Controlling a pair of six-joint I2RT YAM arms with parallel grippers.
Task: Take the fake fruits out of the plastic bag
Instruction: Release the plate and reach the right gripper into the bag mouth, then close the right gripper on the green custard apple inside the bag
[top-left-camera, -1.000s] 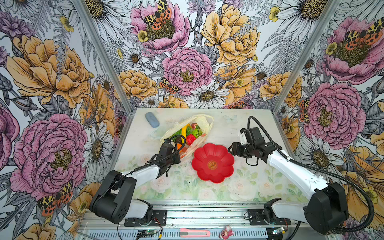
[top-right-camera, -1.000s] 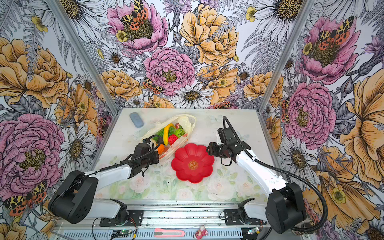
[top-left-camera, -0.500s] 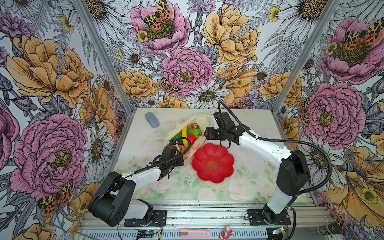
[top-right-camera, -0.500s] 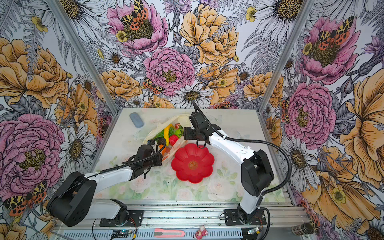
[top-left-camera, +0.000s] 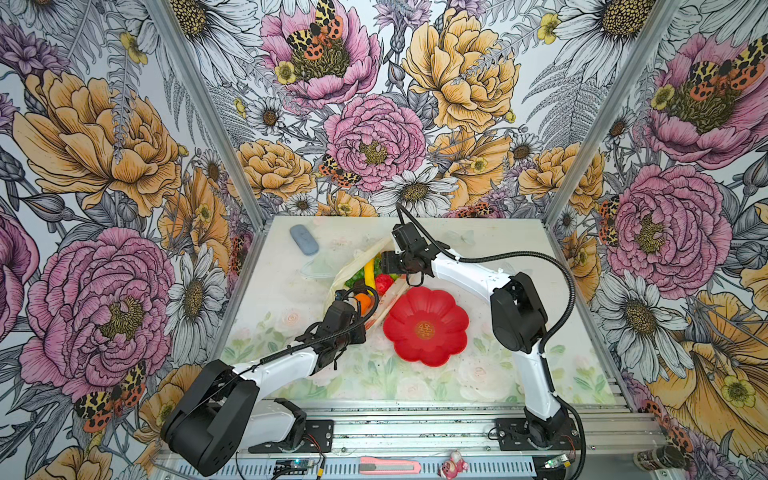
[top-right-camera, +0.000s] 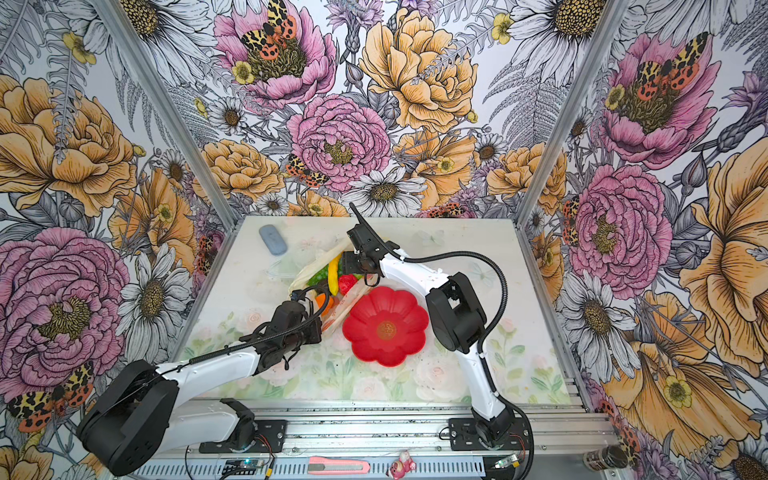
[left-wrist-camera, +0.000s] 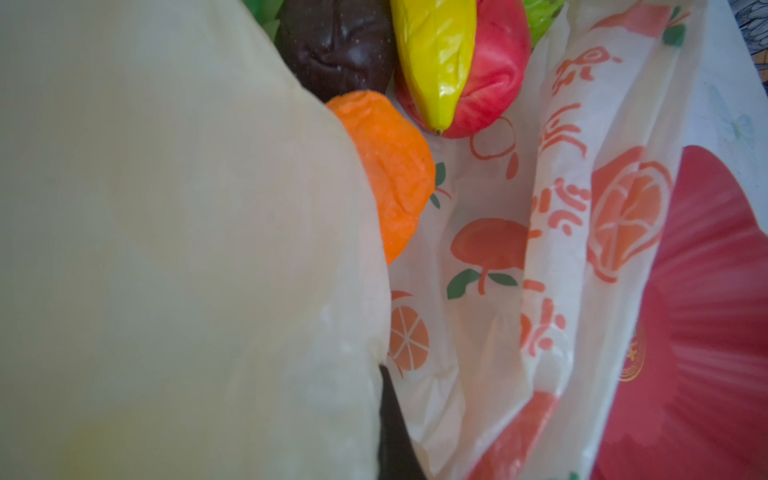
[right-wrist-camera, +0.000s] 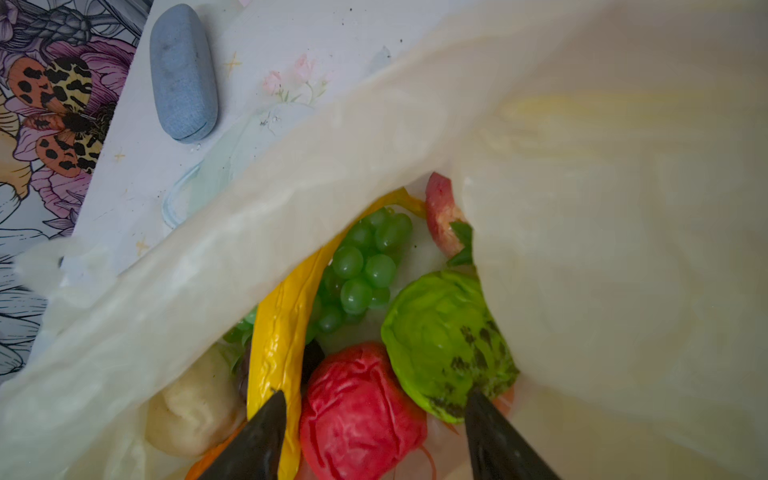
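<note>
The plastic bag (top-left-camera: 353, 266) lies in the middle of the desk (top-left-camera: 282, 299), full of fake fruits (right-wrist-camera: 361, 270). The left claw (top-left-camera: 360, 322) pinches its near edge tight. The right claw (right-wrist-camera: 374, 395) hangs wide over the red apple (right-wrist-camera: 357, 415). It might nip the banana (right-wrist-camera: 282, 328) or thin bag too.

A gold sign (top-left-camera: 424, 330), seemingly the double-happiness character, is borne at the middle of the red plate (top-left-camera: 446, 305). On the plastic bag (left-wrist-camera: 478, 374) red lettering (left-wrist-camera: 561, 129) is printed, but it cannot be read.
</note>
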